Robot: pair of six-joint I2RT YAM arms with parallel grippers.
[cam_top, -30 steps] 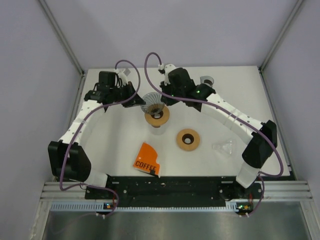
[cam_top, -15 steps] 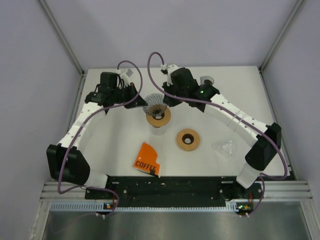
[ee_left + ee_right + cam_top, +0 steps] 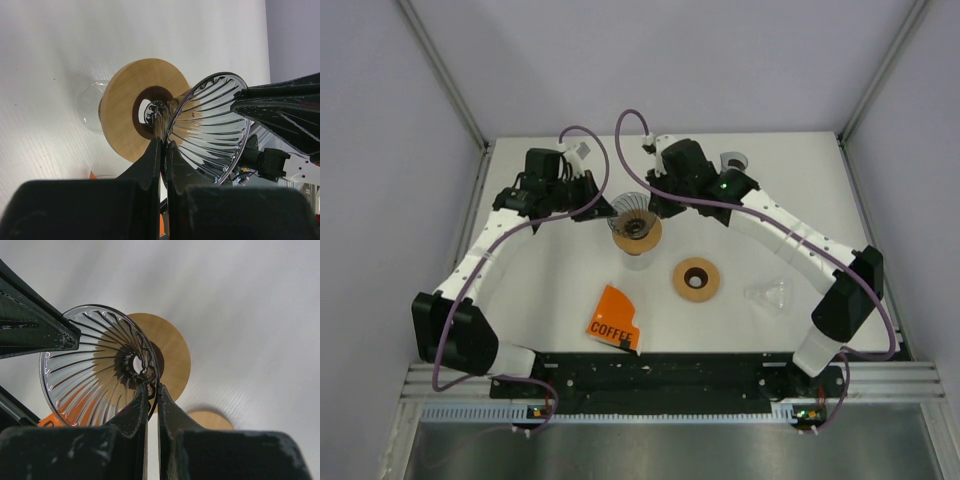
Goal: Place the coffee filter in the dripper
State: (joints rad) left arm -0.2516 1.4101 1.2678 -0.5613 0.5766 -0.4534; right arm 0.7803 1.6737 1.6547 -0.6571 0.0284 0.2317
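White table (image 3: 550,290), far centre: left gripper (image 3: 163,145) and right gripper (image 3: 149,388) each clamp opposite rims of the glass dripper (image 3: 210,135). Likely stiff, slick, breakable; rim suits gripping.

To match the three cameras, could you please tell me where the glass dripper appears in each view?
Top external: glass dripper just above the middle.
Left wrist: glass dripper right of centre.
Right wrist: glass dripper left of centre.
Shared landmark: the wooden ring at its narrow end.
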